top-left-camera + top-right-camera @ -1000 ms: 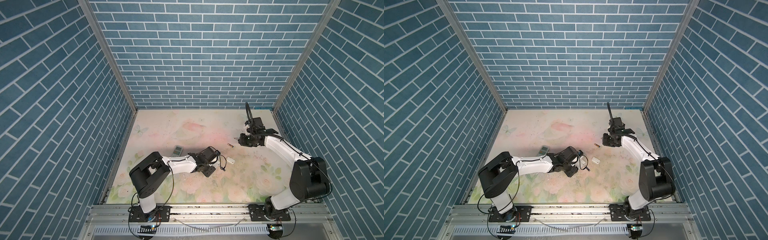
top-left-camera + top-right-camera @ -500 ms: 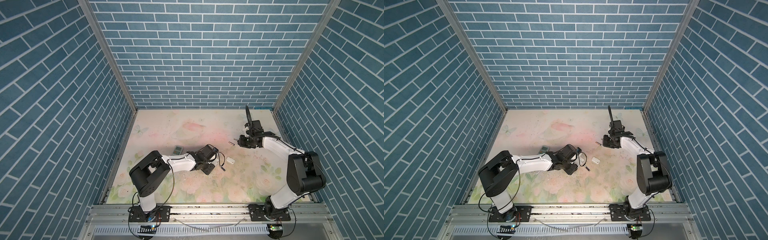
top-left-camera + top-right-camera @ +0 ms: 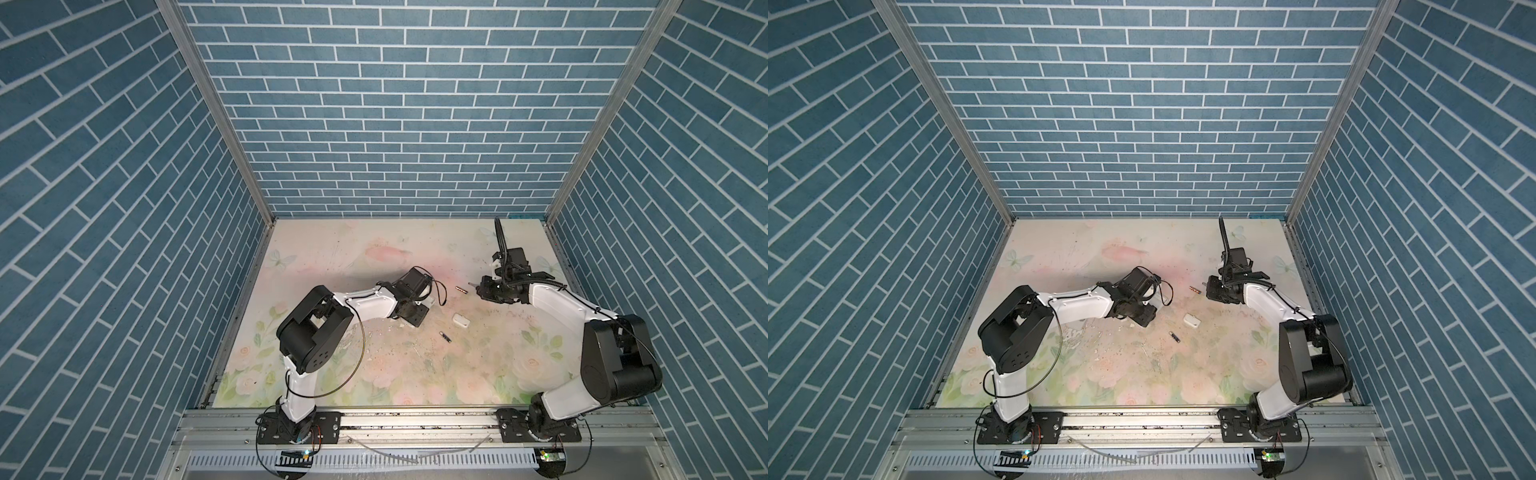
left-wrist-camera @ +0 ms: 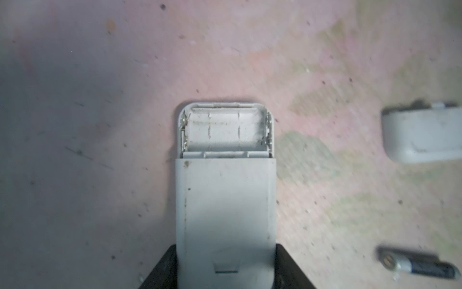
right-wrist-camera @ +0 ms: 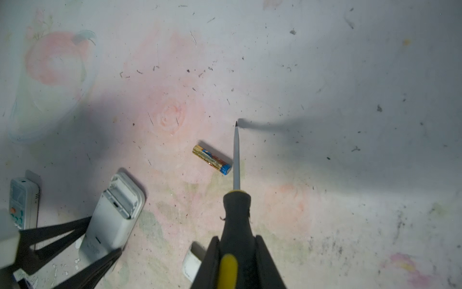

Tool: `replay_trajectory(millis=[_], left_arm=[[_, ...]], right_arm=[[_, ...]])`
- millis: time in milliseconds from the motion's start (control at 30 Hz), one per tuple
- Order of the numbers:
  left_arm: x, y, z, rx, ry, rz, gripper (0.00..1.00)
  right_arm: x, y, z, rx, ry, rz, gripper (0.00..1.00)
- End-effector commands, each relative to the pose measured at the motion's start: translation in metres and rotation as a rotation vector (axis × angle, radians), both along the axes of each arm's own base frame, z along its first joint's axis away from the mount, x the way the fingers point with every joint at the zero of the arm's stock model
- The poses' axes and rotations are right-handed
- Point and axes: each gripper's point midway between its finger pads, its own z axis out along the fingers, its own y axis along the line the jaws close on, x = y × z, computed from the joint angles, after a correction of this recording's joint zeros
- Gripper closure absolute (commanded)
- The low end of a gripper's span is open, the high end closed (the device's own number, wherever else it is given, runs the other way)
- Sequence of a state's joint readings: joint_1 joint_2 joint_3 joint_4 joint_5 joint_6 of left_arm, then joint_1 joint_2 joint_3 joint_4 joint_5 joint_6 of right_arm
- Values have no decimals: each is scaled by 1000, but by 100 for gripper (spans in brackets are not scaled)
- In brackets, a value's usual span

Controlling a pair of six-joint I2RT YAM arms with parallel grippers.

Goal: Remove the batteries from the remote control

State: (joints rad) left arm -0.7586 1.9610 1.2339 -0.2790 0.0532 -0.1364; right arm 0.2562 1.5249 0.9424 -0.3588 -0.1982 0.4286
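My left gripper (image 4: 225, 271) clamps the long pale-grey plastic remote control (image 4: 225, 200). Its uncovered battery bay (image 4: 225, 130) just ahead of my jaws is empty, and a loose pale-grey plastic cover (image 4: 422, 135) and a slim black battery (image 4: 420, 266) lie off to one side. My right gripper (image 5: 237, 262) is closed on the black-and-yellow-handled screwdriver (image 5: 236, 212), with a gold-and-blue battery (image 5: 211, 159) lying beside its shaft, so this remote looks unloaded to me.

The mat (image 3: 353, 245) lies open behind (cover plate (image 3: 460, 320), battery (image 3: 445, 336) clutter its middle).
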Motion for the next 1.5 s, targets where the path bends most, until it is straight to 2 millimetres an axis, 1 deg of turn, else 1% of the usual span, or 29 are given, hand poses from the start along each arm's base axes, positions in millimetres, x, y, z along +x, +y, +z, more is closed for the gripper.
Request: replay_trajectory(millis=[0,100,233,367,433,500,633,767,800,900,1000,1133,1367,1467], left_arm=[[22,25,-24,81,39,99,79],[38,24,-23,82,37,127,79],[57,28,-23,114,27,164,76],[75,37,-24,129,26,221,72],[84,41,-22,123,21,248,68],[90,42,-19,111,15,262,63],[97,42,-4,79,-6,285,52],[98,38,16,26,-25,296,40],[97,36,21,2,-22,295,38],[95,32,34,-57,-16,298,34],[91,33,45,-81,-20,301,32],[86,36,56,-99,-29,296,30],[75,44,61,-107,-18,301,30],[68,50,66,-111,-21,305,30]], right_arm=[[-5,-5,2,4,-14,-48,100],[-6,-7,6,5,-32,-59,100],[-9,-12,11,-3,-54,-75,100],[-13,-18,7,-22,-67,-94,100],[-14,-21,3,-28,-69,-100,100],[-14,-24,-2,-34,-78,-107,100],[-8,-30,-6,-44,-148,-129,100],[-3,-32,-5,-32,-255,-130,100],[-4,-32,-6,-34,-265,-132,100],[-6,-36,-14,-53,-260,-137,100],[-11,-41,-25,-81,-236,-150,100],[-16,-42,-37,-89,-187,-151,100],[-23,-40,-51,-76,-104,-165,100],[-28,-41,-57,-71,-67,-184,97]])
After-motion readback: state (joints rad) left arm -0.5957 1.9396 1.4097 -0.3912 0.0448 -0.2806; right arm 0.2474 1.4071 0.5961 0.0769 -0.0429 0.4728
